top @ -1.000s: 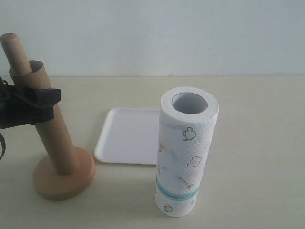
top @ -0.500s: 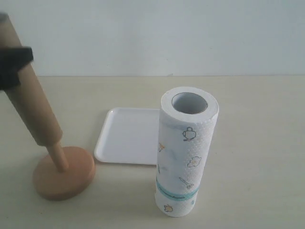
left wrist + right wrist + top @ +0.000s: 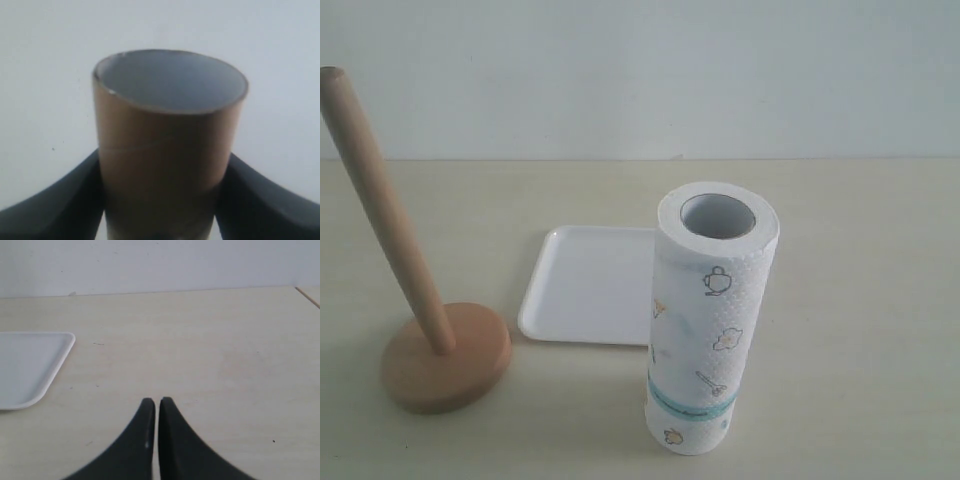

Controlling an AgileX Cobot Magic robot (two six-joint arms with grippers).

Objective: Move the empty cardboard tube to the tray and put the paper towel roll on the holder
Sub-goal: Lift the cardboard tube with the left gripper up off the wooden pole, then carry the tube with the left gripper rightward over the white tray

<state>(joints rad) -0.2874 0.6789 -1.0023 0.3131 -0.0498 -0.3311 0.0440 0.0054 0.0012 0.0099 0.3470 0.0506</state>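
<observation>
The brown cardboard tube (image 3: 167, 150) fills the left wrist view, its hollow end toward a pale wall, and my left gripper (image 3: 162, 200) is shut on it, one dark finger on each side. Tube and left gripper are both out of the exterior view. There the wooden holder (image 3: 445, 355) stands at the left with its bare dowel (image 3: 380, 200) leaning to the left. The white tray (image 3: 585, 285) lies in the middle. The paper towel roll (image 3: 710, 315) stands upright just in front of the tray's right part. My right gripper (image 3: 157, 401) hovers shut and empty over the table, the tray (image 3: 30, 365) off to one side.
A pale wall runs behind the beige table (image 3: 860, 300). In the right wrist view a table edge or seam (image 3: 307, 296) shows at the far corner.
The tube has been lifted up and off the dowel and out of the exterior view with my left gripper. The holder has shifted slightly left and its dowel now stands bare.
</observation>
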